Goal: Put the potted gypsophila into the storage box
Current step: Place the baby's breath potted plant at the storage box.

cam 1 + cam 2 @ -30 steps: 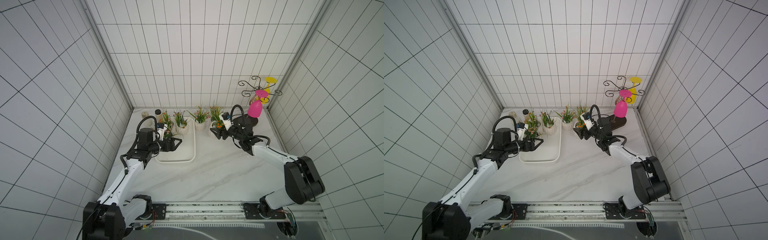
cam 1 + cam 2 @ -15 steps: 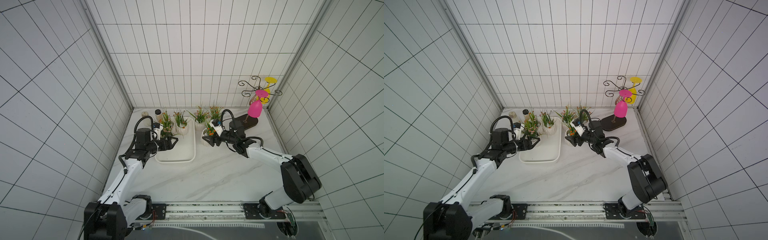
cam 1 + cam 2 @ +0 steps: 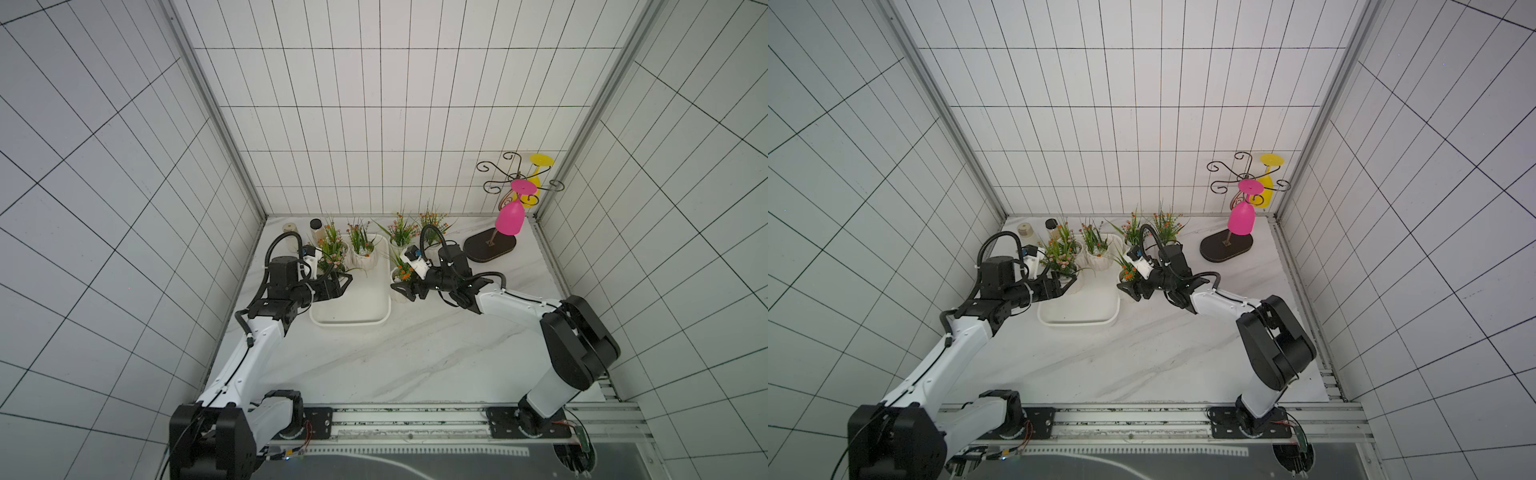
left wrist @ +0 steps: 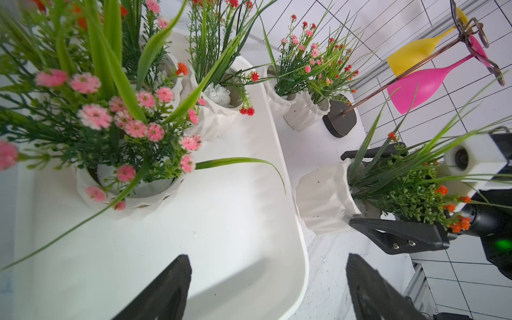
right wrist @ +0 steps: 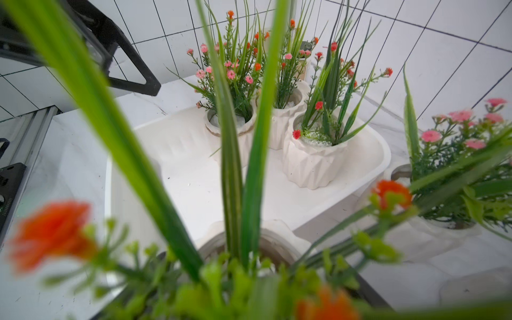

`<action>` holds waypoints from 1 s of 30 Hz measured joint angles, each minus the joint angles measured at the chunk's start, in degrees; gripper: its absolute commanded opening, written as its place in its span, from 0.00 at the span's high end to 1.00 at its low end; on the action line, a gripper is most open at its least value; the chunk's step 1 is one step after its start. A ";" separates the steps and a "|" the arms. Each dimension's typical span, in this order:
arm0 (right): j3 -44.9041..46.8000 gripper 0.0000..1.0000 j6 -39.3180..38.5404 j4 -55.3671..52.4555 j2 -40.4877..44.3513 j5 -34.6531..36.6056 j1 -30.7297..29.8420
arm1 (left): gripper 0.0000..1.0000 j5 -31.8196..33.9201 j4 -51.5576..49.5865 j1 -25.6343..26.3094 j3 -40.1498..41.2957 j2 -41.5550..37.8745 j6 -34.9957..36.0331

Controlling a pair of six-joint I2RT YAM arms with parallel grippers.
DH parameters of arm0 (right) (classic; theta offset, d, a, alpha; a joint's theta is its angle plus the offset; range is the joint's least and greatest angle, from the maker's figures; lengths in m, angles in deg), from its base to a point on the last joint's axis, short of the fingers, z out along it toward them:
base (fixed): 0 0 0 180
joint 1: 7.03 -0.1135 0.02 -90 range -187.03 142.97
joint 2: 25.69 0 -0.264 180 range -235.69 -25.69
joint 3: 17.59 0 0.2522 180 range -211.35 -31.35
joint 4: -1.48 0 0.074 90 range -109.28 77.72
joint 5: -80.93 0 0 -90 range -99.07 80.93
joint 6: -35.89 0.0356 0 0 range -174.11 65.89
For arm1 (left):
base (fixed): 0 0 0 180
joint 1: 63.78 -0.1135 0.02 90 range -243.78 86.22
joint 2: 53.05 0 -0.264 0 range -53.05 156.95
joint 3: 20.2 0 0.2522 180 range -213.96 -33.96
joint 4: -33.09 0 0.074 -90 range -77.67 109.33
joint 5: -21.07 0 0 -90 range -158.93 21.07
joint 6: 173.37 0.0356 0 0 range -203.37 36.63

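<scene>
The storage box (image 3: 353, 322) (image 3: 1079, 322) is a shallow white tray left of the table's middle. White ribbed pots of gypsophila (image 3: 365, 257) (image 4: 124, 194) stand in its far half. My right gripper (image 3: 409, 286) (image 3: 1131, 286) (image 4: 347, 188) is shut on another potted gypsophila (image 3: 399, 291) (image 4: 324, 199) (image 5: 249, 243) with orange flowers. It holds that pot tilted, just outside the box's right rim. My left gripper (image 3: 340, 282) (image 4: 266, 277) is open and holds nothing, low over the box beside the pink-flowered pot. Foliage hides the right fingers in the right wrist view.
Two more pots (image 3: 399, 245) (image 3: 434, 249) stand on the table right of the box's far end. A dark glass rack (image 3: 490, 249) with a pink glass (image 3: 509, 220) and a yellow one is at the back right. Two small jars (image 3: 289, 227) stand back left.
My right gripper has carried the orange-flowered pot left and nearer, from the back row to the box's right rim. The left arm has hardly moved.
</scene>
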 measured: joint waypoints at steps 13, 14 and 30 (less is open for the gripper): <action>-6.10 0.33 -0.02 0.66 -4.76 0.02 -1.90 | 0.13 -0.02 -0.09 -0.09 0.00 0.00 -0.11; -6.58 0.33 -0.02 0.66 -5.25 0.02 -1.97 | 0.13 -0.02 -0.09 -0.09 0.00 0.00 -0.11; -14.45 0.33 0.28 1.64 -13.31 -0.07 -2.86 | 0.13 -0.02 -0.09 -0.09 0.00 0.00 -0.13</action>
